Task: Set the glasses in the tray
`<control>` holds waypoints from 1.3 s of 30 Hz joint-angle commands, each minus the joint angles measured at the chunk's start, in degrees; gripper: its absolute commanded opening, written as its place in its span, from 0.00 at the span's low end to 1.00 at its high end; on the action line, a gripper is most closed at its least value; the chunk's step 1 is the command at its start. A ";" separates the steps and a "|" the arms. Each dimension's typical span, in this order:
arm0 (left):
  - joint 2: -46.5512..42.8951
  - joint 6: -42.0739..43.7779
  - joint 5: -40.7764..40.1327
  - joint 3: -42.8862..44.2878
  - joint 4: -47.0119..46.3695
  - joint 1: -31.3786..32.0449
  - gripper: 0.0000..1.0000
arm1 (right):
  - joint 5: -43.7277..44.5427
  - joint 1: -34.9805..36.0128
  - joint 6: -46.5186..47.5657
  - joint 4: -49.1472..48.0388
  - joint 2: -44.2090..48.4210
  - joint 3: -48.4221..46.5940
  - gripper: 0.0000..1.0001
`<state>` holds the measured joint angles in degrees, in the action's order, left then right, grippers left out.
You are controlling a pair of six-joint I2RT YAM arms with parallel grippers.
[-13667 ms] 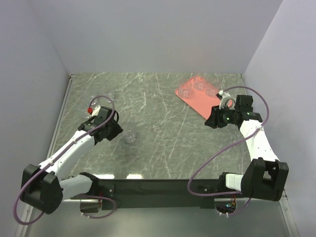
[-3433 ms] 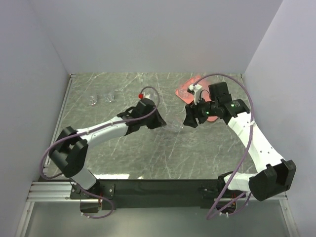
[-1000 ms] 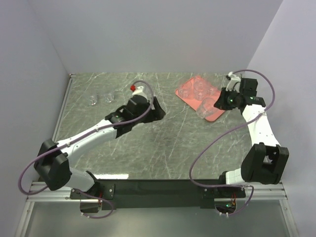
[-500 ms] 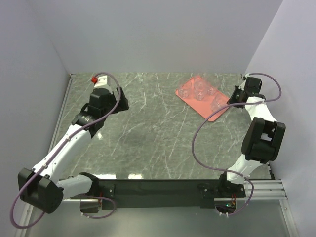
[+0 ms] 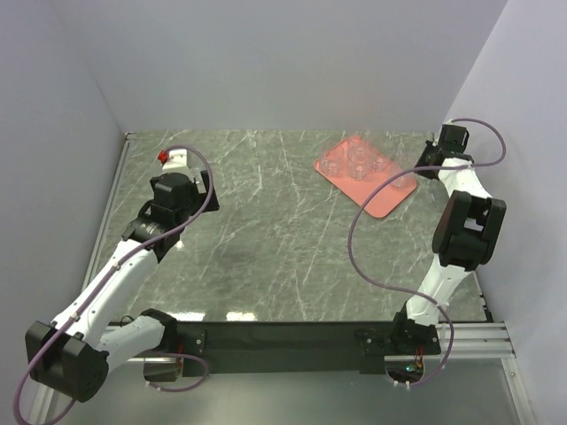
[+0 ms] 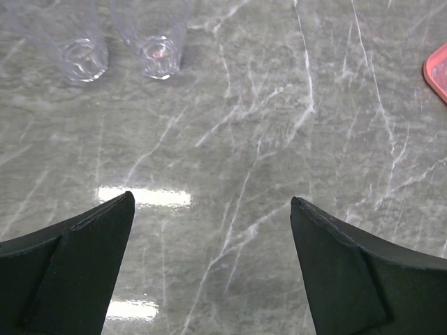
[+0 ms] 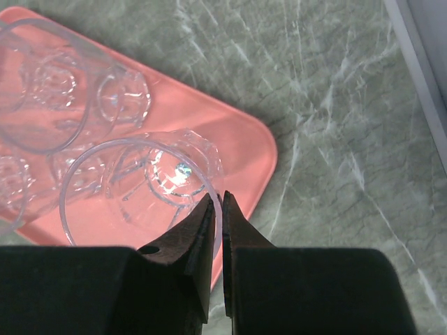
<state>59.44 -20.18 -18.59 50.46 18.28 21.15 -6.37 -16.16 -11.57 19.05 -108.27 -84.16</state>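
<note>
Right wrist view: right fingers (image 7: 197,241) pinch the wall of a glass (image 7: 140,185) at a corner of the tray (image 7: 241,146), where a skewed release could tip it over the rim; left wrist view: left fingers (image 6: 77,258), wide apart and empty, face two glasses (image 6: 84,59) (image 6: 159,50) on the worktop (image 6: 279,105).

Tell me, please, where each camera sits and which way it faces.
Top external: above and behind the arms, looking down on the table; both arms show.
Left wrist: on the left arm, facing two glasses beyond the open left gripper.
Right wrist: on the right arm, looking down on the tray; the right gripper pinches the rim of a glass.
Shared: the tray, in all three.
</note>
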 commanded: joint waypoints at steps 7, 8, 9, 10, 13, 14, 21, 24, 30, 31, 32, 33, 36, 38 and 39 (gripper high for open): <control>-2.31 2.17 -4.44 -0.45 -1.76 -0.23 0.99 | 1.36 -0.27 -0.03 0.20 -4.58 -7.59 0.00; -2.22 2.08 -4.53 -0.45 -1.76 -0.23 1.00 | 1.27 -0.27 0.06 0.20 -5.11 -7.86 0.01; -2.22 2.08 -4.61 -0.45 -1.67 -0.23 0.99 | 1.19 -0.36 0.15 0.37 -5.28 -8.12 0.01; -2.14 1.99 -4.61 -0.45 -1.58 -0.23 0.99 | 1.19 -0.36 0.15 0.46 -5.55 -8.56 0.02; -1.87 1.99 -4.53 -0.36 -1.50 -0.23 0.99 | 0.75 -0.27 0.24 0.81 -6.43 -9.79 0.04; -1.87 1.99 -4.53 -0.45 -1.32 -0.32 0.99 | 0.57 -0.27 0.24 1.08 -6.95 -10.14 0.06; -1.78 2.08 -4.61 -0.53 -1.58 -0.32 0.99 | -0.04 -0.18 0.85 2.66 -8.98 -12.78 0.30; -1.43 2.17 -4.00 -0.62 -1.50 -0.23 0.99 | -0.31 -0.18 1.11 2.83 -8.37 -12.87 0.40; -1.78 1.90 -3.47 -0.80 -1.85 -0.67 0.99 | -0.83 -0.27 2.17 2.66 -5.03 -12.26 0.46; -1.78 1.82 -3.30 -0.89 -2.02 -0.93 0.99 | -1.10 -0.27 2.52 2.23 -4.24 -11.30 0.46; -2.04 1.73 -3.03 -0.97 -2.11 -1.19 0.99 | -1.45 -0.36 2.87 2.05 -2.40 -10.68 0.48; -1.96 1.55 -2.60 -1.06 -2.20 -1.46 0.99 | -2.50 -0.36 3.13 1.96 -1.43 -10.06 0.49; -2.31 0.85 -1.63 -1.15 -2.46 -2.95 0.99 | -6.00 -0.36 5.24 1.96 2.79 -6.73 0.51; -2.57 0.32 -0.40 -1.15 -2.81 -4.35 0.99 | -8.64 -0.45 7.87 2.40 6.29 -3.65 0.52; -2.57 0.15 0.13 -1.24 -2.90 -4.88 0.99 | -10.31 -0.45 9.10 2.92 7.62 -2.42 0.52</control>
<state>57.93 -19.31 -20.69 49.65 17.96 17.69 -11.49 -16.19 -6.72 22.11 -107.83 -88.79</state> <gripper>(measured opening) 0.995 0.519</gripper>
